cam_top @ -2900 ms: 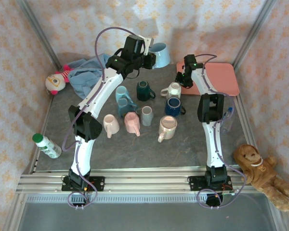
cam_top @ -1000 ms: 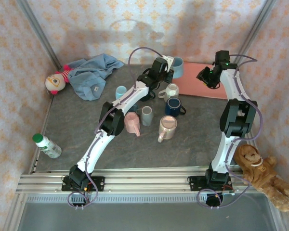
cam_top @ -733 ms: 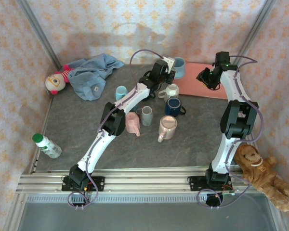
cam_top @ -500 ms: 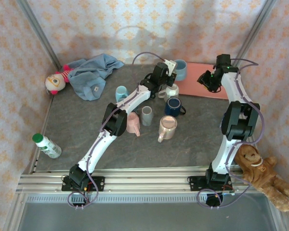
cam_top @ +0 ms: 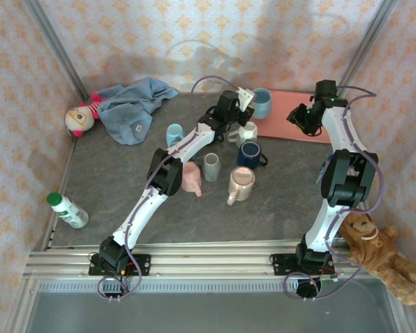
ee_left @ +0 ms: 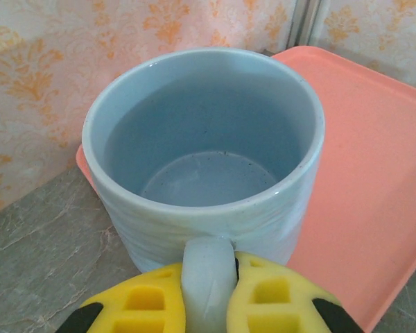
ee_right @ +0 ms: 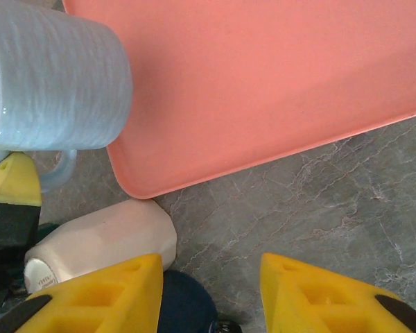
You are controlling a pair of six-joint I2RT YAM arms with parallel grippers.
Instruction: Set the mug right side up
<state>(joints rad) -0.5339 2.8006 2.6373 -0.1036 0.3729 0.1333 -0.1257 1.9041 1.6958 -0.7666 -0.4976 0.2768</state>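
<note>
A light blue mug stands upright with its mouth up at the left corner of the pink tray. My left gripper is shut on the mug's handle, yellow pads on both sides. In the top view the mug sits at the tray's left end, with the left gripper just left of it. Whether the mug's base touches the tray I cannot tell. My right gripper hangs open over bare table by the tray's near edge, holding nothing, and in its view the mug is at upper left.
Several mugs cluster mid-table: white, dark blue, grey, pink, beige, teal. The white mug lies below the left gripper. Blue cloth, doll, bottle, teddy lie around.
My left gripper has carried the light blue mug rightward to the tray's left corner. The right gripper has moved up and right to the tray's near edge, and opened wider.
</note>
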